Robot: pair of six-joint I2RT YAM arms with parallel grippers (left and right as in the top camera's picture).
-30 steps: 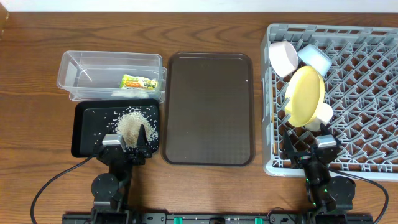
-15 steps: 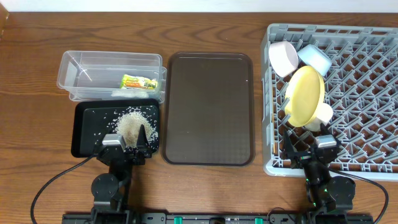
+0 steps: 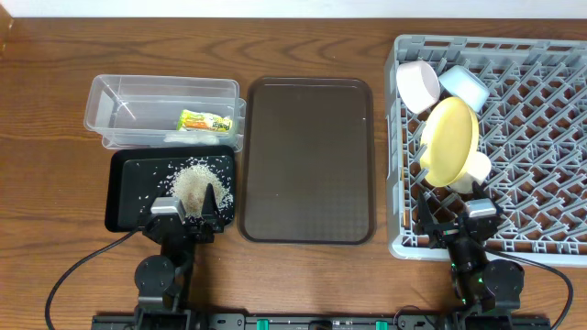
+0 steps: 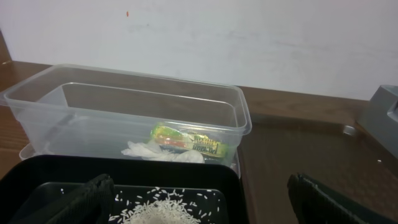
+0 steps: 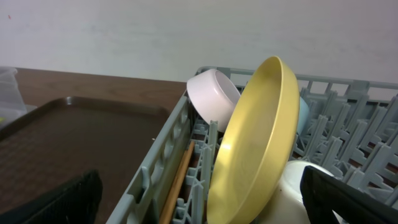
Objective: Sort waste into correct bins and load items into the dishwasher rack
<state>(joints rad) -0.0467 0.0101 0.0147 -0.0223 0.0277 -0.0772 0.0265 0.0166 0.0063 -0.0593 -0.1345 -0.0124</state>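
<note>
L gripper (image 3: 188, 210) is spread wide, holding nothing, over the near edge of the black tray (image 3: 124, 197), w/ rice (image 3: 193, 179) piled in it just ahead. Behind it, the tub (image 3: 101, 96) holds the wrapper (image 3: 204, 120) and white scrap (image 4: 152, 151). Brown tray (image 3: 307, 156) sits mid-counter (image 3: 46, 137). R gripper (image 3: 456, 218) is also wide open and empty at the rack's (image 3: 541, 137) near-left corner. In the rack: plate (image 3: 449, 139) on edge, white bowl (image 3: 417, 85) and blue bowl (image 3: 463, 85) behind it, cup (image 3: 475, 170) against its near side. Chopsticks (image 5: 177, 180) lie by the left wall, possibly only one showing.
</note>
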